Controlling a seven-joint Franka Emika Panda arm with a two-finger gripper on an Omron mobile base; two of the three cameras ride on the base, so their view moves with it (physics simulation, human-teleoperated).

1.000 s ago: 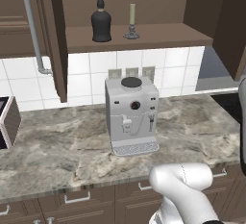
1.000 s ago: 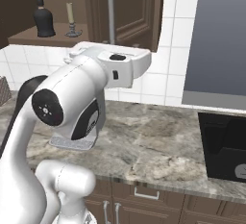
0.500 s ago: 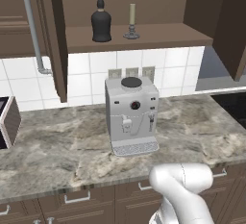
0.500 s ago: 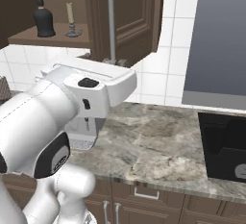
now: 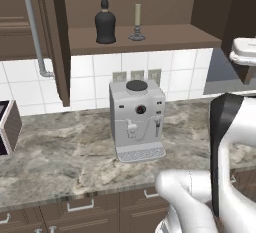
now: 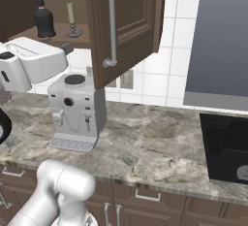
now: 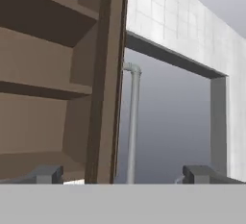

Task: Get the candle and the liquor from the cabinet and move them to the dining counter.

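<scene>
Marble worktop [image 5: 60, 152], veined grey and backed by white wall tiles [image 5: 90, 77], runs across both base views in front of you. On it a grey coffee machine [image 5: 137, 119] stands against the tiles, below the cabinet [image 5: 150, 39], a dark brown wall unit with both doors swung open. You see the left door [image 5: 55, 37] edge-on in the left base view and the right door [image 6: 128, 24], with its long silver bar handle [image 6: 112, 24], in the right base view.

On the cabinet's lowest shelf the liquor [image 5: 105, 19], a squat black bottle with a thin neck, stands upright to the left. The candle [image 5: 137, 22], pale cream in a small grey holder, stands just beside it on the right; the two are close but apart.

Your gripper [image 7: 122, 174] is raised in front of the cabinet at shelf height. In the hand view you look along it at the front edge of the right door, bare brown shelves to one side and a grey window to the other. Its two finger tips [image 7: 45, 174] stand far apart at the bottom corners, spread wide with nothing between them. A dark sink [image 6: 225, 147] sits in the worktop at far right.
</scene>
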